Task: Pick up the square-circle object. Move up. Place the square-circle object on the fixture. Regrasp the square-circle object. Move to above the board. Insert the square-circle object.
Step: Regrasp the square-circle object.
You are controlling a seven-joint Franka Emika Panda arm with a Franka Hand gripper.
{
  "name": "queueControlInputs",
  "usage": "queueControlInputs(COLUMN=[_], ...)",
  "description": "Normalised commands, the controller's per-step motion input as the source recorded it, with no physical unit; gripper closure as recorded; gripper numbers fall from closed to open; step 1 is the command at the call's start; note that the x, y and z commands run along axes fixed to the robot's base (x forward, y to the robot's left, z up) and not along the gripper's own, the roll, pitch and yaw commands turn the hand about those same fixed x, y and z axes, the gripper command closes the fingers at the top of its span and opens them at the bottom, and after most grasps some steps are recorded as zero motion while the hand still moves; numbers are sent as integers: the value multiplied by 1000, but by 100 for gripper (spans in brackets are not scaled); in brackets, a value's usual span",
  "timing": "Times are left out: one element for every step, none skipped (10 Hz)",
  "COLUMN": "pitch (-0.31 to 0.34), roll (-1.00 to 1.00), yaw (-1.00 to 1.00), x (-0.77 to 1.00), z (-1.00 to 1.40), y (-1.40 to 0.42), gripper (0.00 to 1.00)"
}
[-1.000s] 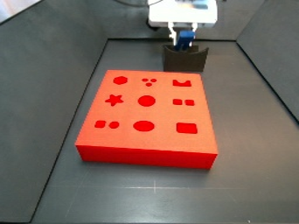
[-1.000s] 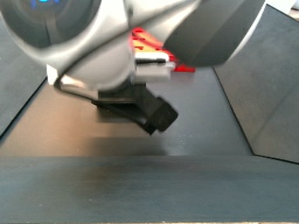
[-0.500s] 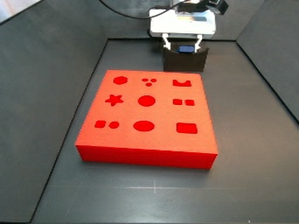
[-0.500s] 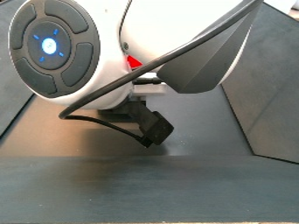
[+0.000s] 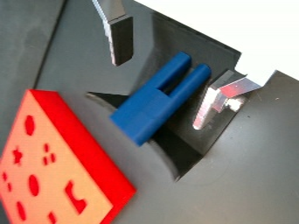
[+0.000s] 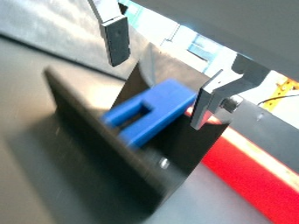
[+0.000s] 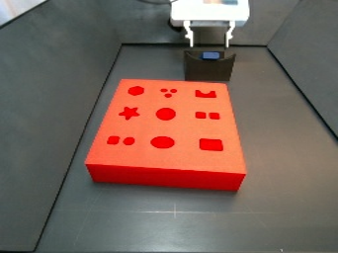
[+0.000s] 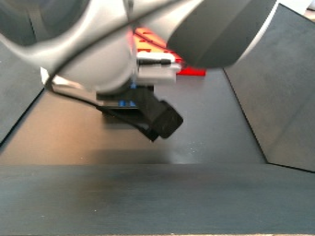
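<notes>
Dark grey floor [image 7: 158, 212] with raised dark side walls [image 7: 303, 94]; light strip beyond

I'm seeing the square-circle object [image 5: 163, 97] looking like smooth blue plastic, matt with a faint sheen. The fixture [image 6: 117, 162] is reading as dark, nearly black, matt material with flat faces. The pincer [image 5: 166, 72], standing above the fixture with jaws apart, is showing brushed silver metal fingers [image 5: 121, 37] catching bright glints. The board [image 7: 166, 132] is appearing as bright red, smooth and matt. The surface [image 7: 284, 198] is looking dark grey, dull, lightly sheened.
</notes>
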Motion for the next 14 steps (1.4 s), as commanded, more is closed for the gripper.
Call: queueControlInputs(pitch=[18,45,56,68,77,76,66,55,51,49,48,44,43,41], roll=[64,59,51,45,1000,1000,1000,1000,1000,1000,1000,1000,1000,1000], yaw=[28,31,26,15,29,28,27,25,25,24,24,23,24,24], x=[-40,-31,-28,-30,-68,-65,-88,-128,-113,-73,-57,-32,-26,-35], z=[908,680,503,325,1000,978,957,899,718,433,282,44,34,46], y=[-1,-1,-1,-1,-973,-1000,-1000,-1000,-866,-645,-526,-275,-84,-21], gripper=[0,0,0,0,0,0,0,0,0,0,0,0,0,0])
